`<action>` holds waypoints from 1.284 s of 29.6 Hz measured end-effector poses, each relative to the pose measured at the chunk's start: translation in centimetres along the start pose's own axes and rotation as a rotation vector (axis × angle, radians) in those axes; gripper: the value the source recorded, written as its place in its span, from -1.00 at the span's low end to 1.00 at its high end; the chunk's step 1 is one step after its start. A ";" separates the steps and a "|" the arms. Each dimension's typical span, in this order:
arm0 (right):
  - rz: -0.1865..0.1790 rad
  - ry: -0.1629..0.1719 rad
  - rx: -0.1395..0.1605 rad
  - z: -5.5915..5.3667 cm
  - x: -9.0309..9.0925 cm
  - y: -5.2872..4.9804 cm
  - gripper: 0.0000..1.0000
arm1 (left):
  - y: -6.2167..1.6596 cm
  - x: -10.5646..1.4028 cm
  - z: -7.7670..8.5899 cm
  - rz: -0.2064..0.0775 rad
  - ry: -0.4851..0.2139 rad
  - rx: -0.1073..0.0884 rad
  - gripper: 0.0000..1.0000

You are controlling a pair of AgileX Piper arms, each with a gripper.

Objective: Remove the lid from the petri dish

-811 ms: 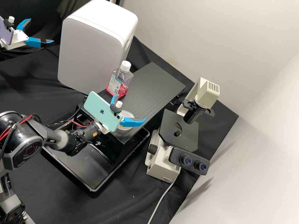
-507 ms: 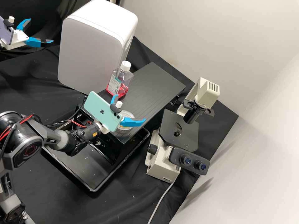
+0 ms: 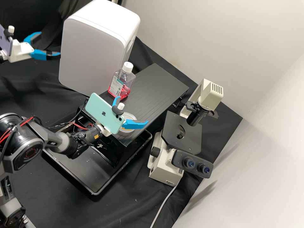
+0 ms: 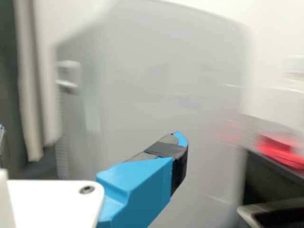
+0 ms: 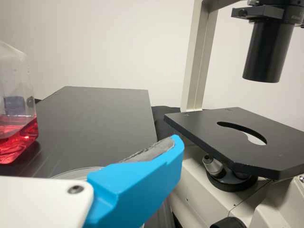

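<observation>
Evidently at the grasp step, with right gripper (image 3: 133, 110) spread astride the lid (image 3: 129, 116) of the petri dish (image 3: 126, 131) at near end of the platform (image 3: 158, 85) (contact unclear); next, close gently, lift straight up; with left gripper (image 3: 50, 43) likewise spread, far left.

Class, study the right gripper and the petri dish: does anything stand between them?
Nothing visible does. The right gripper is at the petri dish on the black platform, its blue fingers on either side of it. The flask stands farther back on the platform, clear of them.
</observation>
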 end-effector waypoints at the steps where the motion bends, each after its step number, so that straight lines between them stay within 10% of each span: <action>1: 0.000 0.000 0.000 0.0 0.0 0.0 1.00 | -0.35 -0.4 0.5 -0.005 -0.021 -0.002 1.00; 14: 0.000 0.000 0.000 0.0 0.0 0.0 1.00 | -2.99 -4.0 3.1 -0.135 -0.160 0.000 1.00; 24: 0.000 0.000 0.000 0.0 0.0 0.0 1.00 | -3.25 -4.2 3.8 -0.152 -0.213 0.007 1.00; 38: 0.000 0.000 0.000 0.0 0.0 0.0 1.00 | -5.87 -2.5 4.6 -0.229 -0.238 0.011 1.00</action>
